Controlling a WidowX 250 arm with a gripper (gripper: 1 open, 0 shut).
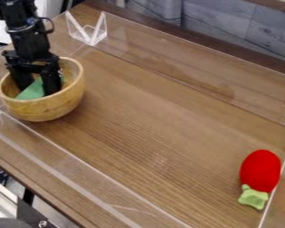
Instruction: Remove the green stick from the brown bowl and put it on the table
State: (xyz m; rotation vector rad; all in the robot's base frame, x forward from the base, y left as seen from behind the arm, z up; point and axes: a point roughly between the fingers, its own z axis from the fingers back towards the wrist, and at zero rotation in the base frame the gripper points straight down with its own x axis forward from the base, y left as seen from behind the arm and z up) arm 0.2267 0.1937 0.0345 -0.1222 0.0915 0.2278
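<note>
Camera view: the black gripper (39, 83) is positioned over and partly inside the brown bowl (43, 98), with its fingers spread wide around or just above the green stick (32, 91). The stick lies within the bowl, partly hidden by the fingers; contact between fingers and stick cannot be confirmed. The bowl stands at the left side of the picture, near the clear edge wall of the table (157, 116). Step in hand, as judged: alignment for the grasp, with removal not yet done. Next move: verify that one finger lies on each side of the stick, lower further if required, then close on the stick alone. Do not clamp the bowl wall, since the bowl could tip or lift with the stick. After closure, raise the stick straight up until it clears the rim, transfer it sideways toward the middle of the table, lower, and release.
</note>
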